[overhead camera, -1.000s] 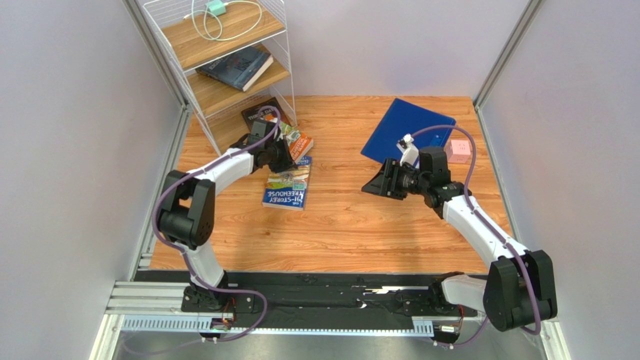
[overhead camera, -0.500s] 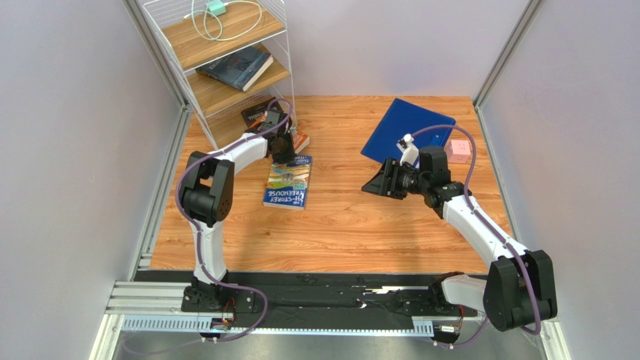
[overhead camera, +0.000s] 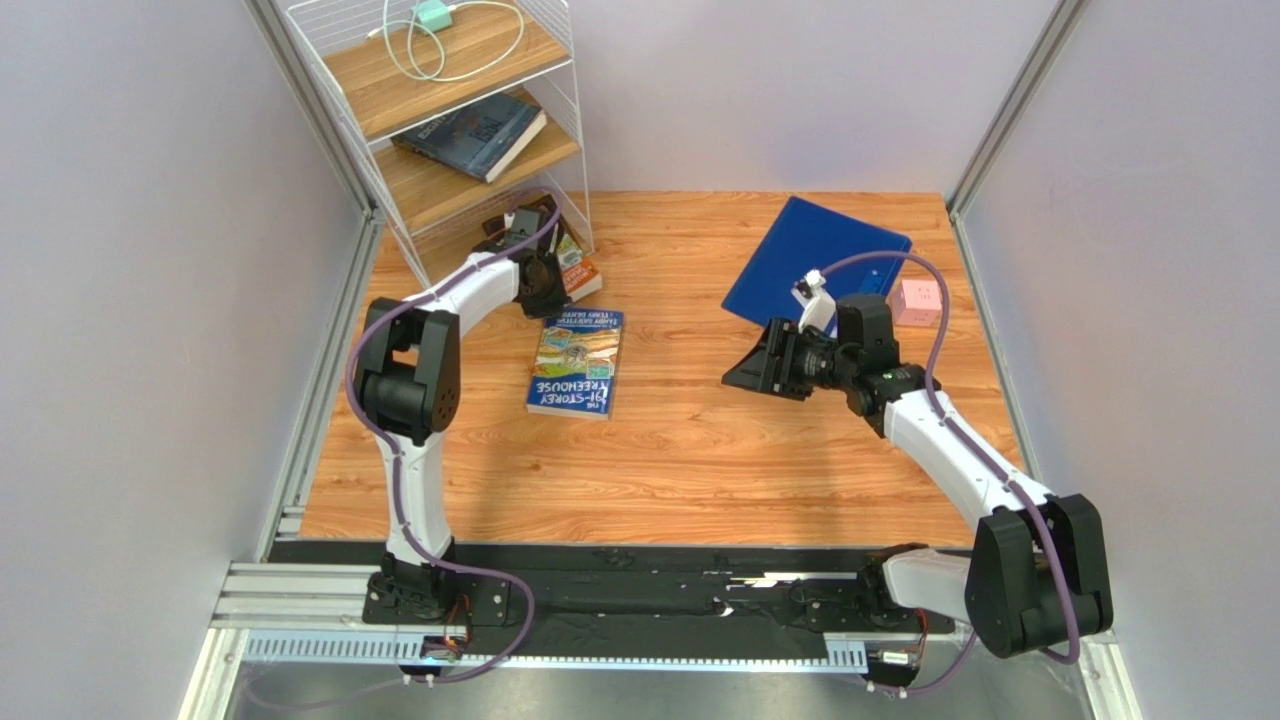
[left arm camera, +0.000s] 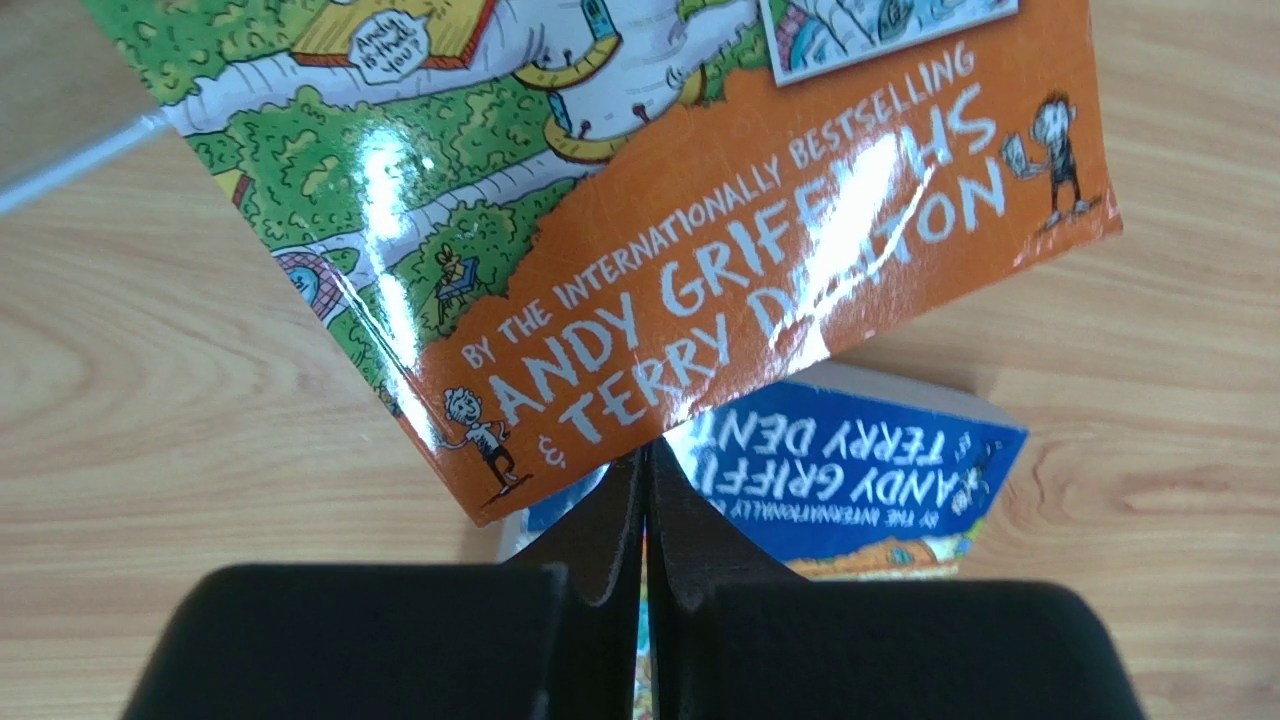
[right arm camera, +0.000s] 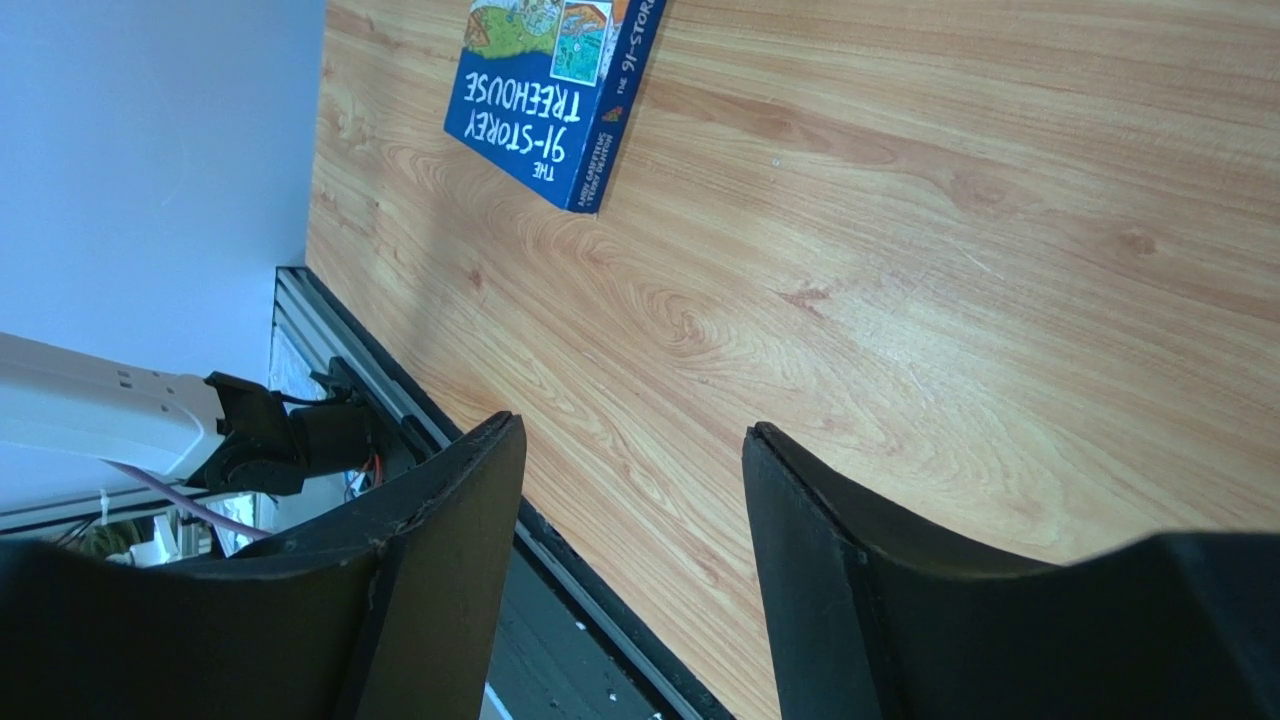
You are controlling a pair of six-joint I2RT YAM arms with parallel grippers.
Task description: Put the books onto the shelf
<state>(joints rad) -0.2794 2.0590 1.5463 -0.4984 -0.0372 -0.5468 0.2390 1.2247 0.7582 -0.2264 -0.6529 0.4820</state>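
Left tool point(left arm camera: 646, 477) fully shut on nothing, pushing at the bottom edge of the orange book point(left arm camera: 721, 225), which lies at the shelf's foot, partly on the bottom board; right tool point(right arm camera: 631, 435) part-open, holding nothing, well apart. Edge push, no grip, so my read: slide the book fully onto the board clear of the wire frame, back off only once it rests there. Books counted, four: orange being pushed, blue one point(overhead camera: 577, 363) flat on counter, dark one point(overhead camera: 478, 135) on the middle board, second dark one point(overhead camera: 496, 228) half hidden at the shelf's foot; tools, two.
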